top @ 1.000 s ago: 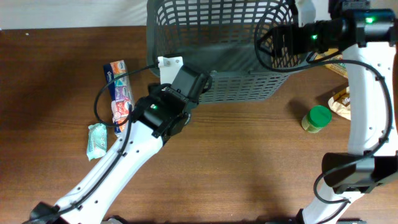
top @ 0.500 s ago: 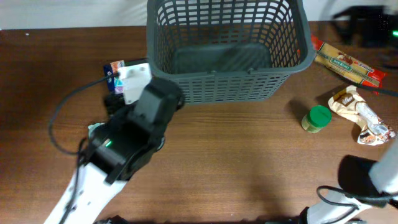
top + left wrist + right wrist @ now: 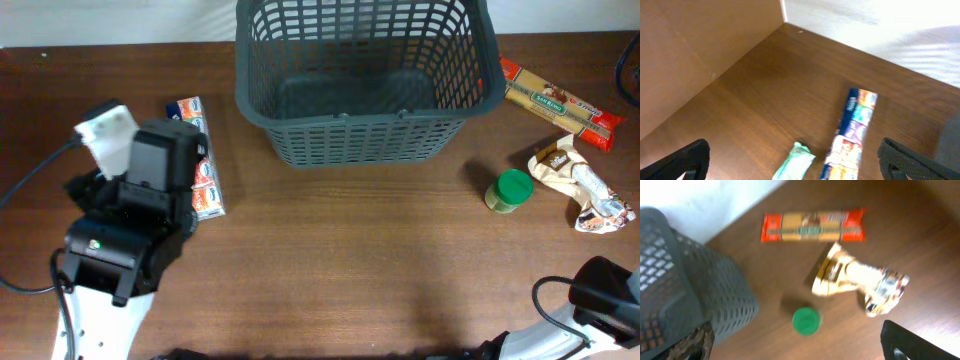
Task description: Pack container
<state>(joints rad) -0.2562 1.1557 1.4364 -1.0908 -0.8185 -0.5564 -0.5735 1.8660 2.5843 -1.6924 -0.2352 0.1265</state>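
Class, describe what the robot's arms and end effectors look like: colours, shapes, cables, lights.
Left arm: black boxy housings on a white link, green light, black cable, white block. Right arm: black joint, white link, black cable. End effector fingers are dark, tapered.

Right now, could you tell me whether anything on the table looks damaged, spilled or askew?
Only the brown-and-white packet right of the green-lidded jar stands out: it lies crumpled and twisted. Nothing looks spilled, and the basket stands upright, empty.

container (image 3: 360, 140): far rim cut by top edge | tissue pack (image 3: 210, 190): partly under left arm (image 3: 130, 230) | right wrist view: blurred
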